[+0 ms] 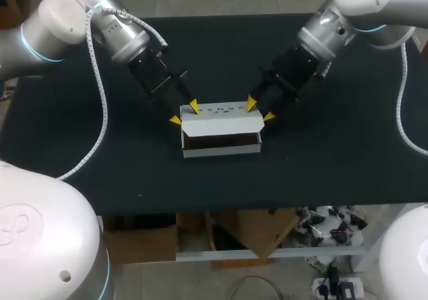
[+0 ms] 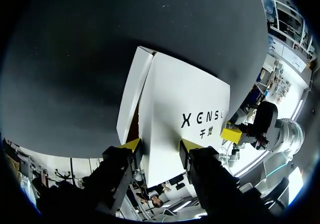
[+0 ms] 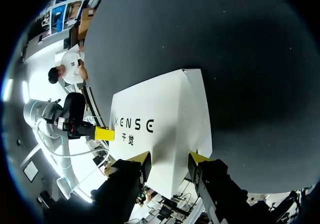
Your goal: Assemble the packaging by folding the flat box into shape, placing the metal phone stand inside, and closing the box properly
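Note:
A white cardboard box [image 1: 221,147] stands folded in the middle of the black table, its front gap showing a dark inside. The printed lid [image 1: 221,116] slopes over it, partly raised. No phone stand shows in any view. My left gripper [image 1: 184,113] is open at the lid's left end, one yellow tip at the back corner and one at the front. In the left wrist view the lid [image 2: 185,99] runs out from between the left gripper [image 2: 160,145]. My right gripper [image 1: 260,109] is open likewise at the lid's right end, and the lid [image 3: 165,109] lies ahead of the right gripper [image 3: 170,157].
Bare black table top [image 1: 80,160] lies all around the box, with the table's front edge [image 1: 221,208] a short way before it. A white coiled cable [image 1: 100,119] hangs from my left arm over the table's left part.

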`<act>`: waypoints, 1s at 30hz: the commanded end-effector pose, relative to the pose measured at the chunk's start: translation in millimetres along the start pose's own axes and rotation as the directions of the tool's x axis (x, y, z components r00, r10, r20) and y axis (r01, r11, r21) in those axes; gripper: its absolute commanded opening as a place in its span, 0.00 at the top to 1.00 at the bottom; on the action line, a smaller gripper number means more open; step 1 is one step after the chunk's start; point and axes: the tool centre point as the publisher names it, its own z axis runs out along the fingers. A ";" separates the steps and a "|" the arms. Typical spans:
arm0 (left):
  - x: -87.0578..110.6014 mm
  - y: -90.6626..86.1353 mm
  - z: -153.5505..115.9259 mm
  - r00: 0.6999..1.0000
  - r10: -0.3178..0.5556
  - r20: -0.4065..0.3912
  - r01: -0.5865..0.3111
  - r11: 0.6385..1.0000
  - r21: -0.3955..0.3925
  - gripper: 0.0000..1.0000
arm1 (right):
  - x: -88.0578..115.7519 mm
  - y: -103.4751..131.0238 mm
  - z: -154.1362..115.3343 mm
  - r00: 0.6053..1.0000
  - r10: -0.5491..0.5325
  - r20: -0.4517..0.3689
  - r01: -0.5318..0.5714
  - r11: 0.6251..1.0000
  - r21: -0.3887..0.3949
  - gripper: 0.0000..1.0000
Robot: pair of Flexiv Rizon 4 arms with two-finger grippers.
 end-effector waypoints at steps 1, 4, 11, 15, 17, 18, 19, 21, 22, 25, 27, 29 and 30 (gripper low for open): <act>4.2 2.5 -1.9 1.000 -0.001 0.005 0.001 1.000 0.004 0.52 | 4.6 0.2 -1.3 1.000 0.000 0.001 0.000 1.000 0.003 0.51; 5.0 3.0 -2.9 1.000 -0.001 0.007 0.001 1.000 0.005 0.52 | 6.0 -0.2 -2.6 1.000 0.000 0.000 0.000 1.000 0.001 0.51; 6.5 3.6 -5.7 1.000 -0.004 0.008 0.004 1.000 0.004 0.52 | 8.7 -0.3 -3.6 1.000 -0.001 0.000 0.001 1.000 0.002 0.51; 6.6 3.7 -5.7 1.000 -0.005 0.010 0.004 1.000 0.004 0.52 | 9.1 -0.9 -3.6 1.000 -0.005 0.001 0.005 1.000 0.002 0.51; 5.4 2.0 -3.9 1.000 -0.006 0.010 0.006 1.000 0.001 0.52 | 7.9 -1.1 -2.1 1.000 -0.005 0.002 0.005 1.000 0.004 0.50; 4.7 1.2 -2.9 1.000 -0.007 0.011 0.007 1.000 0.000 0.52 | 7.0 -0.9 -1.3 1.000 -0.005 0.002 0.005 1.000 0.005 0.50; 4.3 0.6 -2.3 1.000 -0.009 0.011 0.009 1.000 -0.002 0.52 | 5.9 -0.7 -0.7 1.000 -0.003 0.003 0.003 1.000 0.006 0.50; 3.8 -0.3 -1.8 1.000 -0.011 0.011 0.011 1.000 -0.005 0.52 | 4.5 -0.4 -0.3 1.000 -0.001 0.003 0.001 1.000 0.009 0.50; 3.8 -0.3 -1.7 1.000 -0.011 0.011 0.011 1.000 -0.005 0.53 | 4.0 -0.4 -0.4 1.000 0.001 0.002 -0.001 1.000 0.009 0.50; 3.8 -0.4 -1.6 1.000 -0.012 0.010 0.012 1.000 -0.007 0.53 | 3.1 -0.9 -1.1 1.000 0.003 0.002 -0.003 1.000 0.008 0.49; 3.8 -0.5 -1.4 1.000 -0.012 0.012 0.013 1.000 -0.006 0.53 | 3.0 -1.1 -1.2 1.000 0.002 0.003 -0.003 1.000 0.006 0.49; 4.0 -0.6 -1.3 1.000 -0.012 0.012 0.012 1.000 -0.006 0.52 | 3.0 -1.2 -1.2 1.000 0.002 0.005 -0.002 1.000 0.006 0.49; 4.3 -0.8 -1.3 1.000 -0.012 0.012 0.012 1.000 -0.006 0.52 | 3.2 -1.3 -1.3 1.000 0.003 0.006 -0.003 1.000 0.006 0.49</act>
